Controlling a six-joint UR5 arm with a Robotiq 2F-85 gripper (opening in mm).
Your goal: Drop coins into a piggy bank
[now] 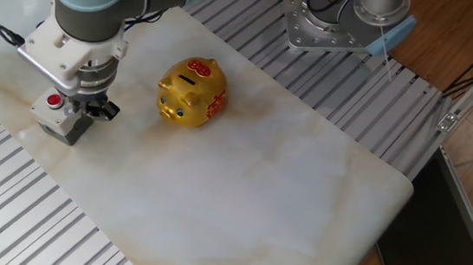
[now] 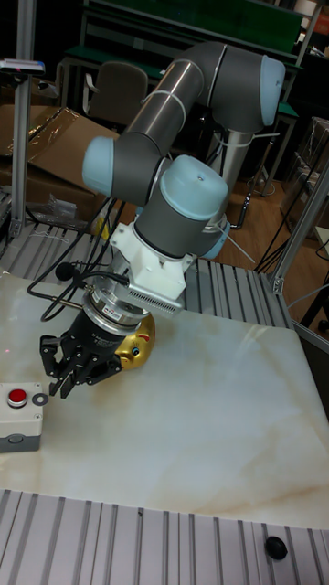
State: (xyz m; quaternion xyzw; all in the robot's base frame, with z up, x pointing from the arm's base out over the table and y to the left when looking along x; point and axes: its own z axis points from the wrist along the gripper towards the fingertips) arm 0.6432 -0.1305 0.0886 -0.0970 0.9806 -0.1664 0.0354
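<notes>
No readable text, red patterns on the piggy bank (image 1: 192,92) too small to make out

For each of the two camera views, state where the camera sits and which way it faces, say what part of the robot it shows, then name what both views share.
Fixed view: high above one side of the marble tabletop, looking down; shows the arm's wrist and the gripper beside the grey button box, with the piggy bank in full sight.
Tall fixed view: lower, at the table's edge, looking across it to the room; shows the whole arm.
Shared: gripper, button box, piggy bank, here mostly hidden behind the gripper.
</notes>
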